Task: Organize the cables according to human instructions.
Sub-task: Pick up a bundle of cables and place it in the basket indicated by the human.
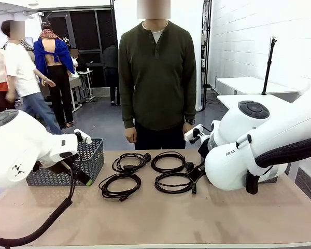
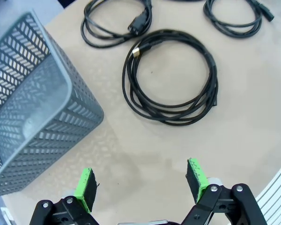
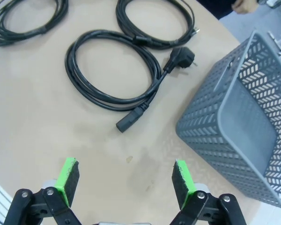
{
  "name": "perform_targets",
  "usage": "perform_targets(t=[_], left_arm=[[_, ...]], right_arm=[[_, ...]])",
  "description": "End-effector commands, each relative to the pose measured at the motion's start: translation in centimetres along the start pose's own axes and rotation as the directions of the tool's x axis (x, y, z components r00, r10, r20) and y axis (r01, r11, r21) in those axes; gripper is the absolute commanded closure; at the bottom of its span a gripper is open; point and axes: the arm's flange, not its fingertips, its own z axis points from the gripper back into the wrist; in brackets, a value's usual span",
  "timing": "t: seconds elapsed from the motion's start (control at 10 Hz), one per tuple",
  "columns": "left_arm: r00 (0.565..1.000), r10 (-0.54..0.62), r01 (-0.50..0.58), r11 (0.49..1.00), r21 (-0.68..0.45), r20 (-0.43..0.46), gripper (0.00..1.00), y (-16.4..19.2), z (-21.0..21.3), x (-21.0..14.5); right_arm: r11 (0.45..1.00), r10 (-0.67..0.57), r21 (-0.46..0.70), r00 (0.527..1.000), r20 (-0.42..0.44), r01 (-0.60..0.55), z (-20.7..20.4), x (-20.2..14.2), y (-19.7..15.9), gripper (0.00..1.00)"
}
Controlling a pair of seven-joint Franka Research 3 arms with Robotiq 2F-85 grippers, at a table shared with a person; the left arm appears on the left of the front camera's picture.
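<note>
Four coiled black cables lie in a square mid-table: back left, back right, front left, front right. My left gripper hangs open above bare tabletop, with one cable coil just beyond its green pads. My right gripper is open too, holding nothing. Ahead of it lies a coil with a round plug and a connector end.
A grey mesh basket stands at the table's left, close to the left arm. Another grey basket sits beside the right gripper. A person stands at the far edge, arms down.
</note>
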Motion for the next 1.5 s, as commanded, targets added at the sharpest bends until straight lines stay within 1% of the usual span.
perform_targets(t=[0.0, 0.1, 0.3, 0.4, 0.5, 0.7, 0.8, 1.0, 1.4], left_arm=[[0.998, -0.042, 0.044, 0.998, -0.054, 0.043, 0.00, 1.8, 2.8, 0.6], [0.995, -0.078, 0.081, 0.994, -0.070, 0.056, 0.00, 2.4, 4.0, 1.0], [0.982, -0.167, 0.177, 0.975, -0.134, 0.083, 0.00, 3.2, 6.5, 1.4], [0.974, -0.198, 0.216, 0.958, -0.190, 0.108, 0.00, 3.8, 7.6, 1.4], [0.966, -0.224, 0.247, 0.946, -0.211, 0.127, 0.00, 4.2, 8.6, 1.3], [0.945, -0.270, 0.315, 0.905, -0.285, 0.185, 0.00, 4.8, 10.0, 0.7], [0.938, -0.269, 0.329, 0.890, -0.317, 0.220, 0.00, 5.0, 10.7, 0.2], [0.937, -0.243, 0.320, 0.886, -0.336, 0.253, 0.00, 5.8, 11.6, -1.1], [0.938, -0.209, 0.298, 0.893, -0.338, 0.277, 0.00, 6.8, 11.8, -2.1]], right_arm=[[0.996, 0.054, 0.069, 0.998, 0.016, -0.055, 2.5, 0.7, -1.5, 0.00], [0.991, 0.088, 0.096, 0.996, 0.004, -0.089, 3.5, 1.0, -2.1, 0.00], [0.975, 0.150, 0.163, 0.988, 0.032, -0.153, 5.6, 1.0, -3.0, 0.00], [0.959, 0.191, 0.201, 0.980, 0.056, -0.198, 6.7, 0.9, -3.4, 0.00], [0.945, 0.217, 0.230, 0.972, 0.085, -0.231, 7.9, 0.5, -3.8, 0.00], [0.927, 0.238, 0.262, 0.961, 0.140, -0.268, 9.5, -0.1, -4.4, 0.00], [0.915, 0.249, 0.284, 0.954, 0.167, -0.288, 10.1, -0.5, -4.7, 0.00], [0.907, 0.248, 0.298, 0.949, 0.196, -0.298, 10.6, -1.1, -5.0, 0.00], [0.886, 0.259, 0.335, 0.942, 0.213, -0.320, 10.4, -0.8, -4.9, 0.00]])
